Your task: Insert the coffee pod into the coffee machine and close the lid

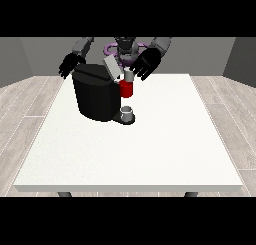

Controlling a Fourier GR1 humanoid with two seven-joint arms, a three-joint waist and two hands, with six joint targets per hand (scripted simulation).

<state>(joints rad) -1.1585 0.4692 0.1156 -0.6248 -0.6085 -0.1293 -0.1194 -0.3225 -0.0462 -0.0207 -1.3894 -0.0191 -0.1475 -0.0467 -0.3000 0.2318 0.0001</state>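
Observation:
A black coffee machine (95,94) stands on the white table (135,149), left of centre. Its grey lid (112,67) is tilted up and open at the top. The machine's red front part (126,89) sits under a small grey piece (129,76), which may be the pod; I cannot tell. A grey cup (127,112) rests on the machine's base plate. The hand at the view's right (145,63) holds the small grey piece at its fingertips just right of the lid, above the red part. The hand at the view's left (70,65) hangs open behind the machine's left top corner.
The robot's torso (124,48) is behind the machine at the table's far edge. Grey walls and a wood-look floor surround the table.

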